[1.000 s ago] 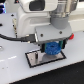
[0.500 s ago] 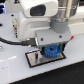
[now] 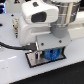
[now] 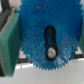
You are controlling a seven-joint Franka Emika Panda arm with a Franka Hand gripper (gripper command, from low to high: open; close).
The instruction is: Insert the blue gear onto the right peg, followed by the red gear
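one blue gear (image 4: 46, 36) fills our wrist view, hub hole centred w/ a pale pin end showing inside it. we see a green block (image 4: 8, 37) just beside its teeth. exterior view: gripper (image 3: 47, 50) hangs over the black-framed plate (image 3: 33, 59), gear (image 3: 52, 55) betw. its fingers, low over the plate. we can't tell grip state or whether it's seated.

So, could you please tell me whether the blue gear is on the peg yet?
Cannot tell; the blue gear sits low over the plate, a peg tip visible through its slot.
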